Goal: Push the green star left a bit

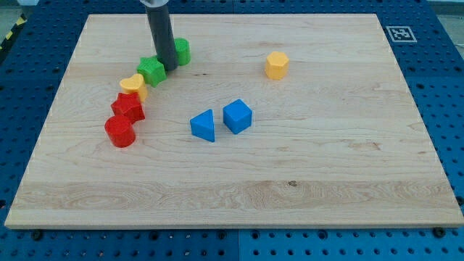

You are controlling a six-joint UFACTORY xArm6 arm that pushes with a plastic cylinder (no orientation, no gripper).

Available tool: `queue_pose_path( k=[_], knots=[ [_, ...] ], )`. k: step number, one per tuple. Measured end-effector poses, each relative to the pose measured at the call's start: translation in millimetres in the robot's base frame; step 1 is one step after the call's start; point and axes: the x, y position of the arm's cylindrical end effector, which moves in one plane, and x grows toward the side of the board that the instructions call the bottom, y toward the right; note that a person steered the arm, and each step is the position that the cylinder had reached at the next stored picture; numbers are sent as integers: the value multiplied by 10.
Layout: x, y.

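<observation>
Broadly, the wooden worktop (304,181) fills most of the view, resting on a blue perforated base (449,87). No pincer exists on this arm and none shows, so nothing is gripped; the arm ends in a dark rod coming down from the view's top, and my tip (170,67) meets the board between two green blocks.

The largest pieces are the two blue blocks near the middle: a blue cube (237,116) and, just beside it to the view's left, a blue wedge (204,125). On the view's left a curved chain runs upward: a red cylinder (120,132), a red star (128,107) touching it, a yellow heart (133,85), then the green star (152,71), the task's block. A green cylinder (181,51) sits partly hidden behind the rod. A yellow hexagon (276,64) stands well apart toward the view's right.

My tip sits at the green star's right edge, seemingly touching it, so I judge the push to be starting or under way. The next move calls for a short, straight slide toward the view's left. The risk is the yellow heart, close at the star's lower left, which a downward-slanting push could nudge.
</observation>
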Motion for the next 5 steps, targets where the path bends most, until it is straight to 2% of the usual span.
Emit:
queue_pose_path(
  k=[2, 3, 4, 5],
  knots=[
    [-182, 44],
    [6, 380],
    [203, 491],
    [203, 448]
  ],
)
